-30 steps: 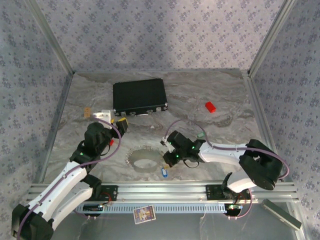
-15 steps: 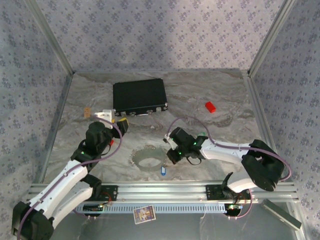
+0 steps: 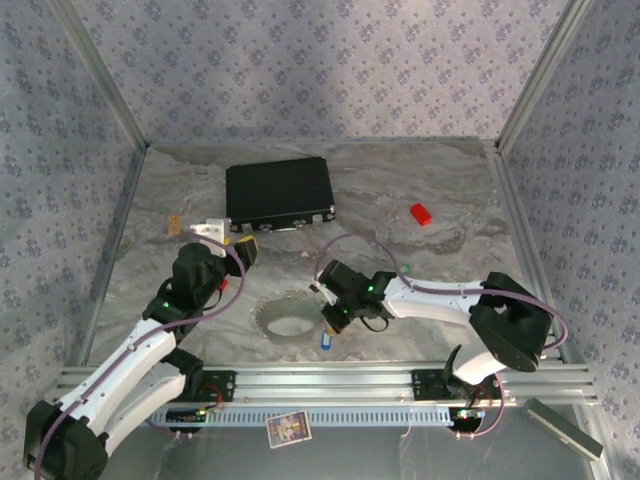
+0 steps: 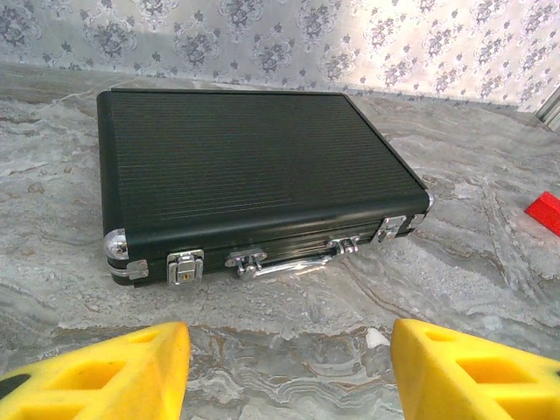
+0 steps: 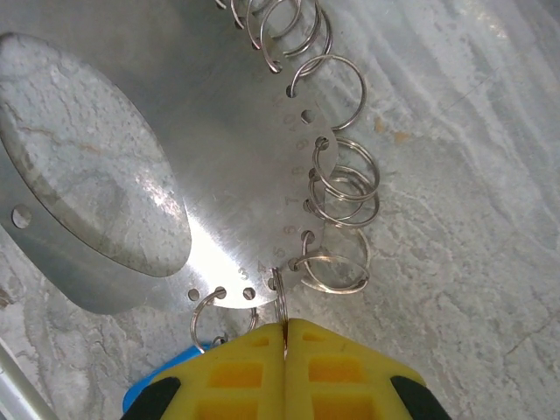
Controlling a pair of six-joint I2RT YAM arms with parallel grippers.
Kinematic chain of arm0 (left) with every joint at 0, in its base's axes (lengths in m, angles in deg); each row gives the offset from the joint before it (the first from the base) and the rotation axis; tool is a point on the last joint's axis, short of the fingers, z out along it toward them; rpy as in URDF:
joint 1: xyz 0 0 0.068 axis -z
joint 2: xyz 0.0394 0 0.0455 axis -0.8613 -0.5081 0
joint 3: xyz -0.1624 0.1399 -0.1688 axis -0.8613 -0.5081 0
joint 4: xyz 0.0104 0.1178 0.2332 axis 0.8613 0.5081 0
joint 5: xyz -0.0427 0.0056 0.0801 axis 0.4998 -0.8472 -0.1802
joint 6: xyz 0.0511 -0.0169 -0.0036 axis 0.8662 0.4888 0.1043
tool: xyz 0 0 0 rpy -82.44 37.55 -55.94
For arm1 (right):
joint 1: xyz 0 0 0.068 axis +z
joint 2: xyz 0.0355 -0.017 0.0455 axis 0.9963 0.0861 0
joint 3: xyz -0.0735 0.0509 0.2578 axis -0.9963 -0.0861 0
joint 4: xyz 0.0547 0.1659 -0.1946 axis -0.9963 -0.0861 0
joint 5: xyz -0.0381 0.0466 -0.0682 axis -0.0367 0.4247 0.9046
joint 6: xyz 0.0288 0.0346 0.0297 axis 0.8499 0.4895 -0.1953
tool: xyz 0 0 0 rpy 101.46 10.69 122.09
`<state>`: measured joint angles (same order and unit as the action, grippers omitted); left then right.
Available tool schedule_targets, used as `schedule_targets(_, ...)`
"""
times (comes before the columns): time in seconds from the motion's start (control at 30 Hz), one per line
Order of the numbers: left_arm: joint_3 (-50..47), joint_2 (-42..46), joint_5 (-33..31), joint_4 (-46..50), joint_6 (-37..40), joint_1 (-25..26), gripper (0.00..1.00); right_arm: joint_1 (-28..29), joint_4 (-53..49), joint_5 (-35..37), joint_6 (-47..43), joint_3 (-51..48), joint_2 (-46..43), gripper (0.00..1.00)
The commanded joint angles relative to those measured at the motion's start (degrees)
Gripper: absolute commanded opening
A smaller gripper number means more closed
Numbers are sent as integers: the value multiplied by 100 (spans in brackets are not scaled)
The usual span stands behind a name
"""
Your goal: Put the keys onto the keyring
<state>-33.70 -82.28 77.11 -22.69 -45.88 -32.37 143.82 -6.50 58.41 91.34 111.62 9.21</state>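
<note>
Meanwhile, one hand waits as the other works the ring.
Left hand [image 4: 284,374] hangs open facing the black case [image 4: 254,166], apparently keeping clear; the keyring [image 5: 232,210] lies flat on the desk [image 3: 400,180], and the right hand [image 5: 284,337] is closed, pinching a rim ring, with the blue key [image 3: 325,343] just beside it, likely for threading.

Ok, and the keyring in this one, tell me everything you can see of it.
The keyring is a flat, silvery, metal-looking oval plate with a large oval opening, lying flat on the marbled table. Small holes are punched along its rim, and several wire split rings hang through them. The right gripper is shut on one split ring at the plate's edge. A blue key sits beside that ring; whether it is attached is unclear.
</note>
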Motion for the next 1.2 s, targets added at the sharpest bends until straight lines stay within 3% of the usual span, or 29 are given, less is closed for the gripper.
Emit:
schedule_targets(0.0,-1,13,75,-172,54,-29,62,72,-162,170,-86,224,130,0)
schedule_targets(0.2,-18,27,54,-161,90,-29,62,159,-115,174,-86,321,269,0)
schedule_targets(0.57,-27,34,51,-198,73,-29,62,140,91,-86,-54,370,423,13)
schedule_targets(1.17,-36,40,37,-183,77,-30,61,97,24,-104,-95,546,694,14)
